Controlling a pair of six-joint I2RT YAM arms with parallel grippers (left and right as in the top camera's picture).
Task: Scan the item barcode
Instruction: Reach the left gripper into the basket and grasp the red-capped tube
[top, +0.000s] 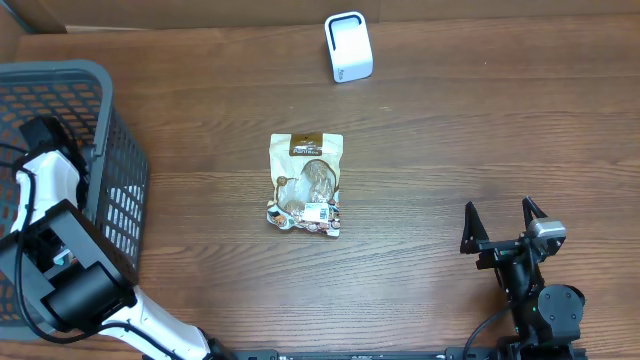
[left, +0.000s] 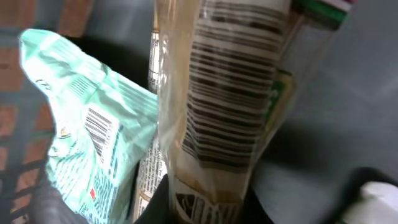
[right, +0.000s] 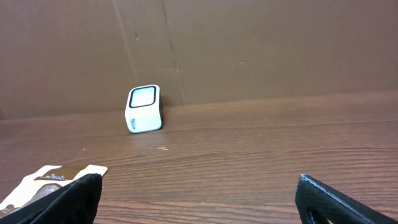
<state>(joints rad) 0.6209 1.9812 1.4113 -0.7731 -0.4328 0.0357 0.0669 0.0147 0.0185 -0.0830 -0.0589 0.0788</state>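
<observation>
The packet (left: 217, 106) was inside the basket (top: 110, 110) at the table's left edge, filling the left wrist view. It ran lengthwise straight away from the left gripper (left: 208, 208), leaning a little to the right. Its barcode (left: 227, 87) faced that camera, with the bars lying across the long axis. The left jaws were clenched, and from the dark shapes at the packet's lower end they appeared to be gripping it there, though the contact itself was half hidden. A green bag (left: 81, 137) lay just beside the packet on its left, seemingly touching it, with a small barcode of its own.

The left arm was the only one near the packet. The scanner (top: 349, 46) stood at the far edge of the table (top: 450, 130), well apart from the basket, on the far side of its wall. The coming move would probably need a lift over the rim, then a carry across. The packet would also have to be turned until the bars met the scanner's window. The green bag might drag along with it.

A brown pouch (top: 306, 184) lay flat mid-table, between basket and right arm and short of the scanner; it was low and unlikely to block a raised carry. The right gripper (top: 502, 220) hovered at the near right with its jaws spread wide and empty, and it pointed toward the scanner.
</observation>
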